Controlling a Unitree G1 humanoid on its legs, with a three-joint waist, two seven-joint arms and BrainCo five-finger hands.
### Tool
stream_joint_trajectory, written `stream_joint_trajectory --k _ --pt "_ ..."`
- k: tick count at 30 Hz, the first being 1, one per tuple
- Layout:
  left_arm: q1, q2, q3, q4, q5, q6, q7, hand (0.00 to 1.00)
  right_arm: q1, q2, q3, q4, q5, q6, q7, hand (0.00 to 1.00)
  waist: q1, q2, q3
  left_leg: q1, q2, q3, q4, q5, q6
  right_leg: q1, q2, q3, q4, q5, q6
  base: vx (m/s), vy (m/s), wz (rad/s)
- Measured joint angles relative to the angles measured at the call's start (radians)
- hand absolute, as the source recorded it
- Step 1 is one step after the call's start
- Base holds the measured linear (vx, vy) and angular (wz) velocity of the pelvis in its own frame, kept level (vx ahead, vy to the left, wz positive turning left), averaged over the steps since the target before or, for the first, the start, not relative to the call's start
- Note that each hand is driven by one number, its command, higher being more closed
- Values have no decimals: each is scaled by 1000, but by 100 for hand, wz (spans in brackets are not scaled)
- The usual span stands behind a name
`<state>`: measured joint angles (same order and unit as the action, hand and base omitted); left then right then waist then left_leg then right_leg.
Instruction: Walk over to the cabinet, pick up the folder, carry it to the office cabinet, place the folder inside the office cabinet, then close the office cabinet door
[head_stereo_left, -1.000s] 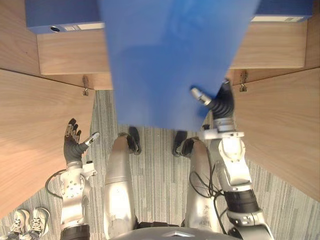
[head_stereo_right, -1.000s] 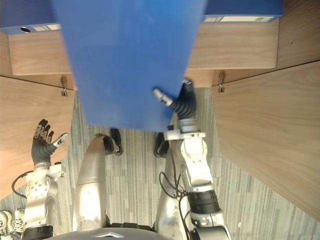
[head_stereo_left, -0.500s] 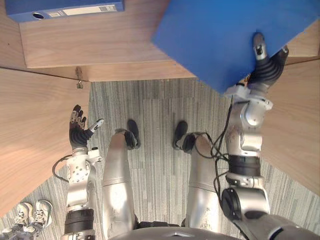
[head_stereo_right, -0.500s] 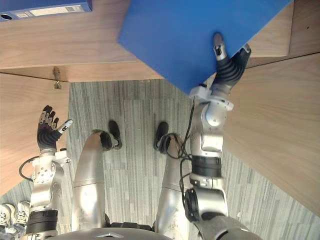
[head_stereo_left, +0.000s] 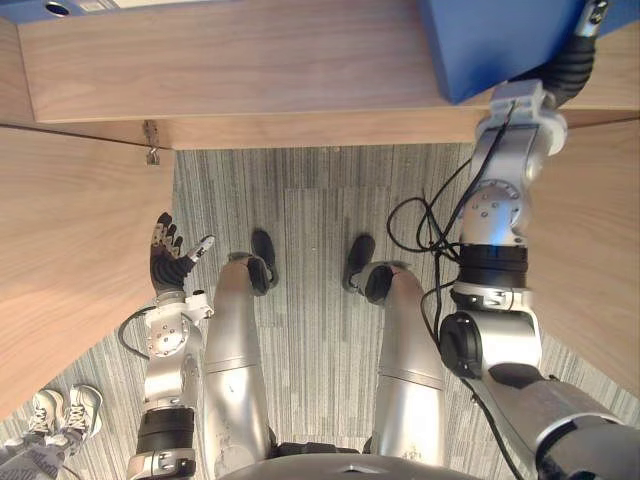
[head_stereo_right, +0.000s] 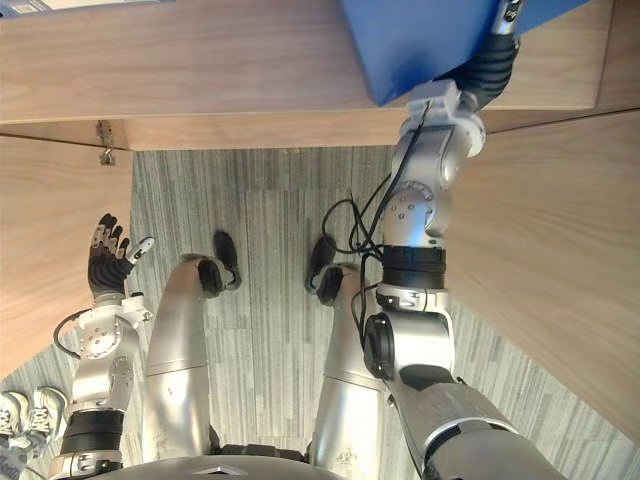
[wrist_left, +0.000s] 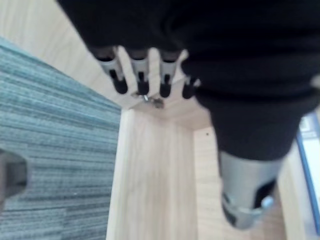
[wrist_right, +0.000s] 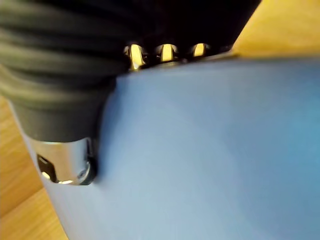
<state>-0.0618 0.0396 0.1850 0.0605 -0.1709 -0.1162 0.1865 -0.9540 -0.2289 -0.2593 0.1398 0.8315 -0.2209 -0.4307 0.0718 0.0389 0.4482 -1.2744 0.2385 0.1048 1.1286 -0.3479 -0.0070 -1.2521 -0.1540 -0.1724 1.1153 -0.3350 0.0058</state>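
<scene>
The blue folder (head_stereo_left: 495, 40) is held flat over the right part of the wooden cabinet shelf (head_stereo_left: 250, 70). My right hand (head_stereo_left: 572, 68) grips its near edge, thumb on the upper face and fingers hidden beneath. In the right wrist view the folder (wrist_right: 210, 160) spreads out past my right hand (wrist_right: 65, 100), whose fingers wrap behind its edge. My left hand (head_stereo_left: 170, 262) hangs low beside the left cabinet door (head_stereo_left: 70, 250), fingers (wrist_left: 140, 75) straight and holding nothing.
A second blue binder (head_stereo_left: 60, 8) lies on the shelf at the far left. The right cabinet door (head_stereo_left: 600, 250) stands open, with grey striped carpet (head_stereo_left: 300, 220) between the two doors. A person's shoes (head_stereo_left: 45, 415) show at the lower left.
My right arm has carried the folder from in front of me up and to the right, over the shelf. The camera view has shifted. My left hand has stayed low.
</scene>
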Motion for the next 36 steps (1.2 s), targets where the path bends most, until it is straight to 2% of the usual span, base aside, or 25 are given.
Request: stream_joint_trajectory --k 9,17,25,26,36 --pt "-2 0 -37 0 -3 11 19 0 -102 -22 0 39 124 -47 -24 100 3 -3 -2 -91 22 -21 101 -9 6 -81 1 -5 102 -23 -19 -105 -30 0" --pt "-3 0 -58 -9 -4 17 28 0 -179 -43 6 79 146 -50 -40 100 7 -3 -2 -172 30 -32 155 -4 13 -161 -2 -5 156 -14 -38 -44 -5 -2" --pt "-4 6 -59 -22 -22 13 29 0 -279 -134 61 192 183 -41 -69 100 9 -3 -2 -194 29 -34 160 2 16 -182 -6 -7 162 -13 -40 -18 1 0" --pt "-4 8 -61 -21 -23 11 29 0 -284 -141 62 194 186 -36 -70 0 9 -3 -2 -195 29 -34 157 4 16 -182 -7 -8 161 -11 -42 0 0 0" --pt "-3 21 -60 -21 -24 1 28 0 -310 -224 99 212 224 -38 -72 0 2 -3 -2 -209 17 -44 109 35 11 -185 -15 -32 125 -1 -54 -3 -2 5"
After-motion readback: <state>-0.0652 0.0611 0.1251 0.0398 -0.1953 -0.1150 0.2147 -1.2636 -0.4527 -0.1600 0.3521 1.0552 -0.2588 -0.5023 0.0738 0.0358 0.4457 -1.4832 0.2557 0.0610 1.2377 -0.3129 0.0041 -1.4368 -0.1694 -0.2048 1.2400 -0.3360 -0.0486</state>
